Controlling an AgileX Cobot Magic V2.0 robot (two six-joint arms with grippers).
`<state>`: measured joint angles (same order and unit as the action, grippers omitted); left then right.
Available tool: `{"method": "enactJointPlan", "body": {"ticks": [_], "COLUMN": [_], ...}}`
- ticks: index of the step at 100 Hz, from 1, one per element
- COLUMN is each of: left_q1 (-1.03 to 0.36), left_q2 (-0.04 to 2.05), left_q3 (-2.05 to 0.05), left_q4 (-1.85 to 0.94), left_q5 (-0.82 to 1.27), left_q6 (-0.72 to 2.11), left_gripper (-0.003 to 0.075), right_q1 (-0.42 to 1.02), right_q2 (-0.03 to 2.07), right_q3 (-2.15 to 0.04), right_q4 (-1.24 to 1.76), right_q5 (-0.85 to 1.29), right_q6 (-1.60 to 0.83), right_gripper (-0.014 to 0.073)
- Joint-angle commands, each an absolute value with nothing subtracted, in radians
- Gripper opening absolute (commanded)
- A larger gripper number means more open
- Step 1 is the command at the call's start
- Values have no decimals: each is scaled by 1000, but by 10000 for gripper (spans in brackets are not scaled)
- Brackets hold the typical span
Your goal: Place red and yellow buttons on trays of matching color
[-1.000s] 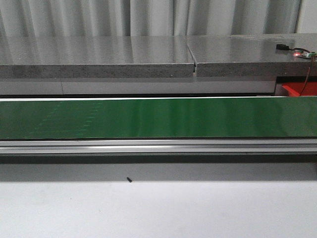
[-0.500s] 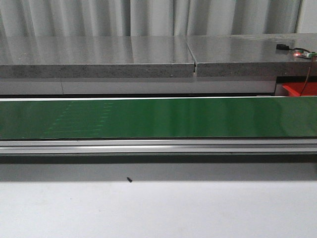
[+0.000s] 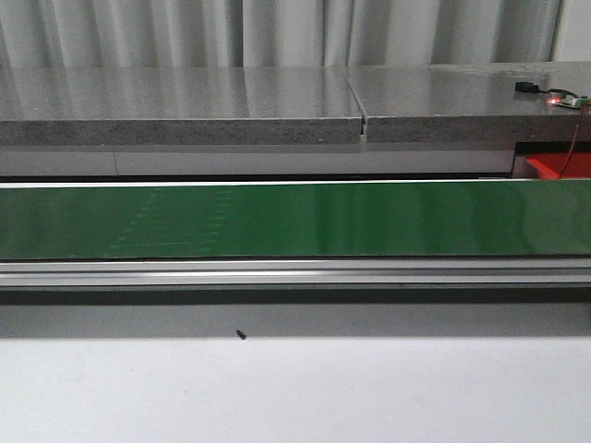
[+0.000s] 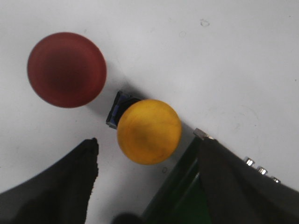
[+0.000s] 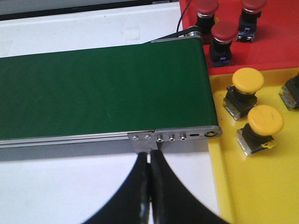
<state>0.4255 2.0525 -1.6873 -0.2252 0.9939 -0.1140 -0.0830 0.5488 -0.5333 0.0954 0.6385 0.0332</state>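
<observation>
In the left wrist view a yellow button [image 4: 148,131] lies on the white table, its dark base pointing toward a red button [image 4: 66,69] close beside it. My left gripper [image 4: 148,140] hangs open over the yellow button, one finger on each side and neither touching it. In the right wrist view my right gripper [image 5: 149,156] is shut and empty at the end of the conveyor frame. Beside it a red tray [image 5: 275,42] carries three red buttons [image 5: 224,31]. A yellow tray [image 5: 243,186] carries yellow buttons [image 5: 265,120]. Neither gripper appears in the front view.
The green conveyor belt [image 3: 295,220] runs across the front view, with a grey counter [image 3: 185,111] behind it and a corner of the red tray [image 3: 559,166] at the right. The belt's end [image 4: 187,198] lies right by the left gripper's finger.
Faint marks on the green belt have drifted to the right. Nothing else differs in the front view.
</observation>
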Motion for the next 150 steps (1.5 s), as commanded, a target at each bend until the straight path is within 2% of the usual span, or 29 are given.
{"method": "enactJointPlan", "body": {"ticks": [1, 41, 65, 75, 150], "left_q1": [424, 424, 424, 424, 376], "left_q2": [2008, 2051, 2051, 2051, 1775], "left_q3": [-1723, -1723, -1723, -1723, -1697], "left_q4": [-258, -257, -259, -259, -250], "left_q5": [956, 914, 907, 904, 977], "left_q6": [-127, -129, -129, -120, -59], "left_gripper": [454, 432, 230, 181, 177], "right_q1": [-82, -82, -82, -82, -82], "right_q2": [548, 548, 548, 548, 548], "right_q3": [-560, -560, -560, -560, -560], "right_q4": [100, 100, 100, 100, 100], "right_q5": [582, 582, 582, 582, 582], "right_q6": [23, 23, 23, 23, 23], "right_gripper": [-67, -67, -67, -67, -67]}}
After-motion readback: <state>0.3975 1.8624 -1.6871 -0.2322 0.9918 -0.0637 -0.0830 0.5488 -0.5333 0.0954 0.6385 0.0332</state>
